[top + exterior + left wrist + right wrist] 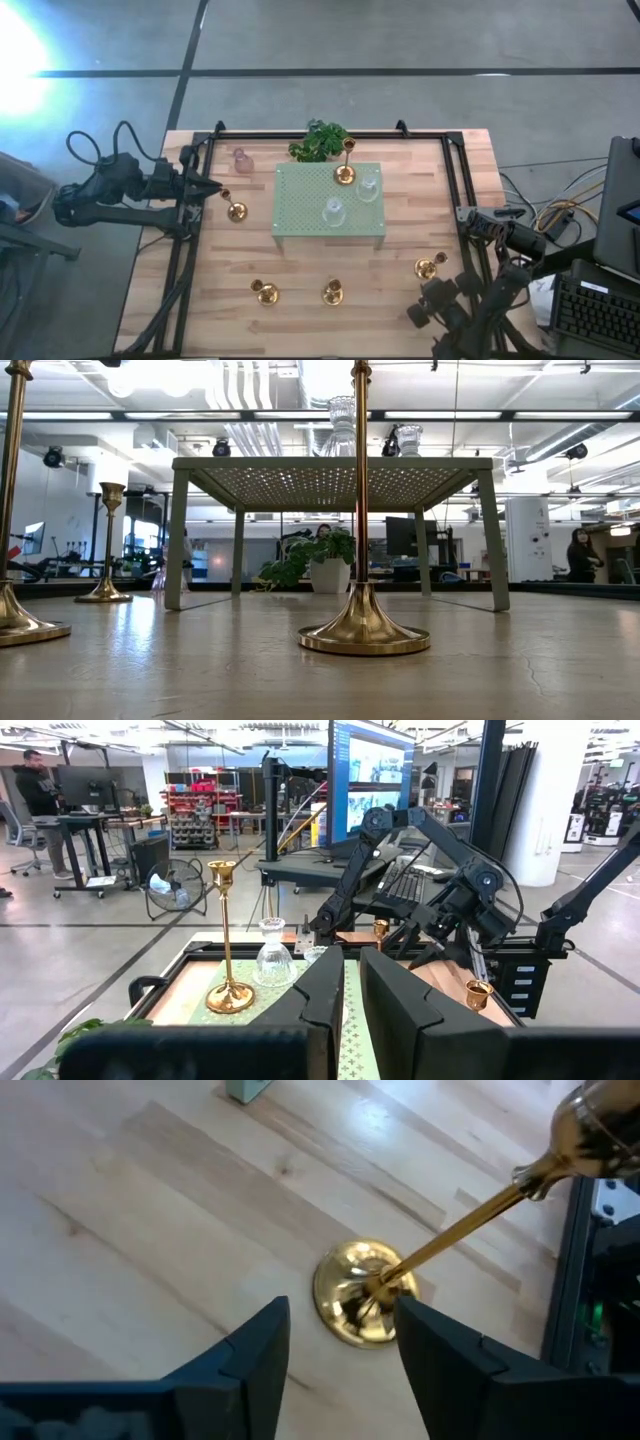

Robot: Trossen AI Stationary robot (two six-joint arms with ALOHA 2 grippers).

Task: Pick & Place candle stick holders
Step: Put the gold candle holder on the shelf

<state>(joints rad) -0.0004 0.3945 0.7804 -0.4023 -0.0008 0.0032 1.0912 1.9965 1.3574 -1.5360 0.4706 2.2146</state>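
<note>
A tall brass candle stick holder [226,946] is standing beside a clear glass holder [273,955] on the perforated stand [352,1020], beyond the left end effector [351,992].

Lighting: bright, even, from overhead ceiling strips. Strong glare at the high view's top-left corner. Glossy highlights on the brass holder base [365,1292] and pale desk [150,1230]. Shadows soft; near foreground of the low view possibly slightly blurred.
</note>
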